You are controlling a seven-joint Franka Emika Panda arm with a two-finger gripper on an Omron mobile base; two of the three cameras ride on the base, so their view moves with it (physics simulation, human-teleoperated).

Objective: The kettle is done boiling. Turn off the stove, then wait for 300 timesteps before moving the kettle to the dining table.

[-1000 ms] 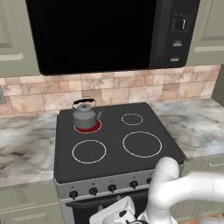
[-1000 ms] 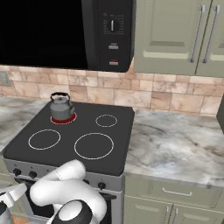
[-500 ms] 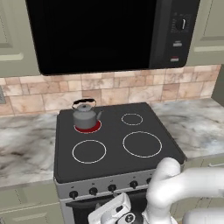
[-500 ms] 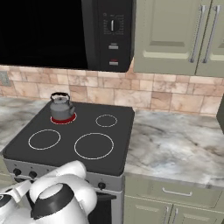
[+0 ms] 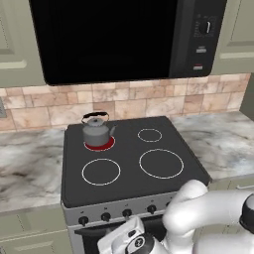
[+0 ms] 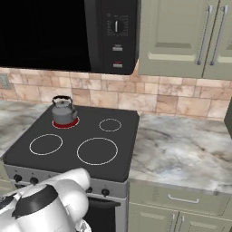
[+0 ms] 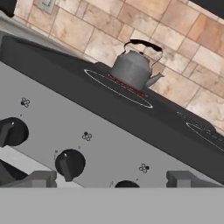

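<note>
Since a moment ago the arm has swung lower before the stove (image 5: 134, 163). Far left on it, the kettle (image 5: 96, 132) sits on a glowing red burner (image 5: 100, 144); the other rings are bare. Near the front knobs (image 7: 69, 164) the tool (image 7: 111, 178) hangs wide open, empty.

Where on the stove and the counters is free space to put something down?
Free: the three unlit rings of the stove, and the marble counter right of it. The kettle occupies the glowing back-left burner.
</note>
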